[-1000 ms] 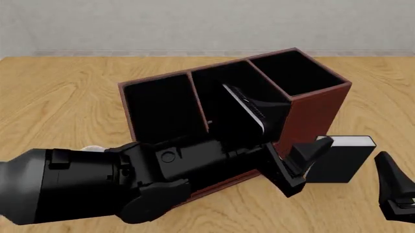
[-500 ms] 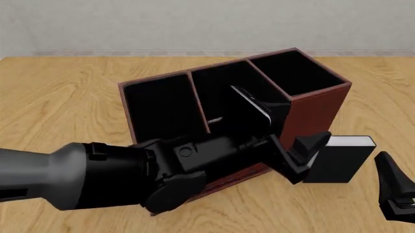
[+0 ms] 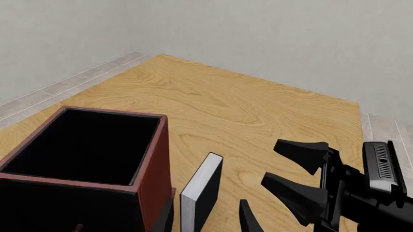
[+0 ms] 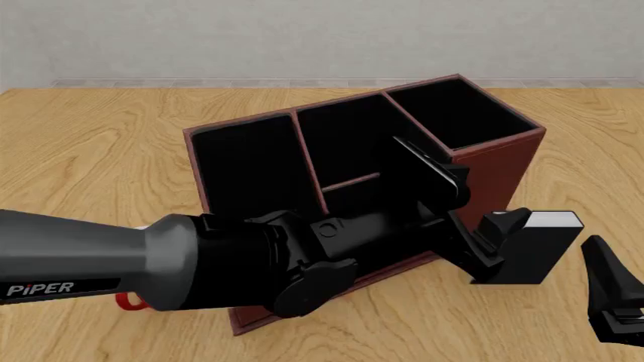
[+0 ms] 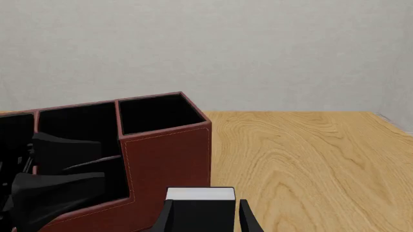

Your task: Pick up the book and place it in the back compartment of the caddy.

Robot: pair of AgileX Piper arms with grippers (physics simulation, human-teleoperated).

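We find the caddy (image 4: 483,170) standing on the bench (image 4: 90,143), its reddish-brown walls enclosing black-lined sections. The tall square end compartment (image 5: 158,113) shows nothing inside it in the front and right wrist views. The middle section carries a thin cross divider (image 4: 351,182); the back compartment (image 4: 348,139) behind it appears to hold nothing, though the left arm hides the part of the section nearer the camera. The wide end section (image 4: 246,162) likewise shows only black lining.

We note the book (image 4: 533,253) standing upright on the bench, outside the caddy, beside its tall end, white page edge upward. The left gripper (image 4: 483,241) sits at the book with its jaws spread either side of it, not closed. The right gripper (image 4: 614,298) stands apart, near the book, jaws wide and holding nothing.

A small red object (image 4: 129,302) shows beneath the left arm; we cannot identify it.
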